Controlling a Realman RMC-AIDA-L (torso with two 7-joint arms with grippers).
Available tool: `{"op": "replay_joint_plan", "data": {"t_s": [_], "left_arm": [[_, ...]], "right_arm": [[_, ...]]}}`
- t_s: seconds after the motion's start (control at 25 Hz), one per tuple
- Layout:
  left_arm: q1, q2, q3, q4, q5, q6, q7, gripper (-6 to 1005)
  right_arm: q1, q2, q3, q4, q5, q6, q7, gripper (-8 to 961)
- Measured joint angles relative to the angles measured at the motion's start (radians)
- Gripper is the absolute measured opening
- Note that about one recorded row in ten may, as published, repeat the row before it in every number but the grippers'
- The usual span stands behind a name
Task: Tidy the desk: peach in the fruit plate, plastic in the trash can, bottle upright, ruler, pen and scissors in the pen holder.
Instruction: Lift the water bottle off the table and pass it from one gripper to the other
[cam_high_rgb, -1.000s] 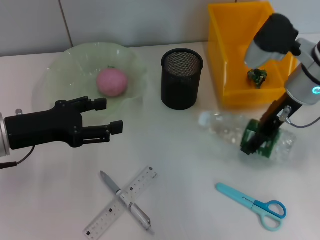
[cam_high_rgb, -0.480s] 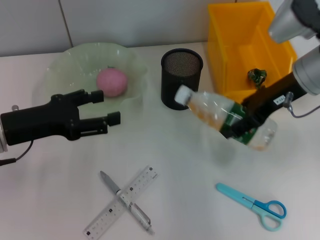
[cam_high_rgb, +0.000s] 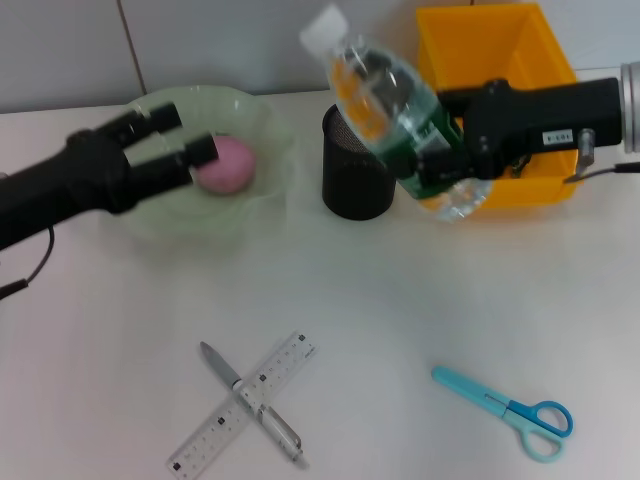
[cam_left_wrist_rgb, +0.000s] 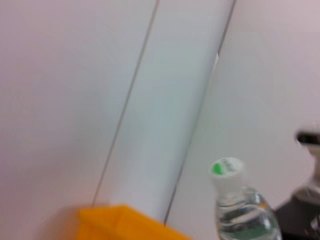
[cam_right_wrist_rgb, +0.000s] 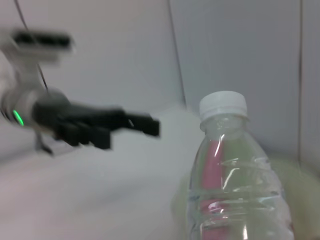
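Since half a second ago: bottle lifted off the table and swung up, cap now pointing up and away, above the pen holder; left gripper raised toward the fruit plate.

Right gripper: closing on the lower body of the bottle at the green label, holding it tilted in the air, clear of the table. Trash can lying just behind this gripper.

Left gripper: hovering with fingers spread, gripping nothing. Peach resting in the fruit plate, just beyond the fingertips.

Ruler and pen lying crossed on the table, well below both grippers. Scissors lying flat, well below the right gripper.
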Motion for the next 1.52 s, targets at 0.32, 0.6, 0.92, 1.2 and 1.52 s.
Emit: {"op": "replay_joint_plan", "data": {"t_s": [0.32, 0.6, 0.92, 1.2, 1.52], "left_arm": [[-0.032, -0.004, 0.0, -0.124, -0.197, 0.052, 0.004, 874], [-0.077, -0.01, 0.01, -0.16, -0.243, 0.092, 0.01, 874], [-0.105, -0.015, 0.012, -0.189, -0.247, 0.121, 0.047, 874], [-0.113, -0.014, 0.01, -0.204, -0.248, 0.129, 0.076, 874], [-0.121, -0.014, 0.013, -0.211, -0.248, 0.135, 0.088, 873]], "right_arm": [[0.002, 0.023, 0.004, 0.138, 0.161, 0.004, -0.215, 772], [0.048, 0.051, 0.003, 0.273, 0.23, 0.026, -0.329, 773], [0.076, 0.062, -0.012, 0.335, 0.255, 0.039, -0.368, 774], [0.109, 0.064, -0.016, 0.387, 0.257, 0.038, -0.371, 775], [0.115, 0.064, -0.053, 0.406, 0.255, 0.043, -0.373, 776]]}}
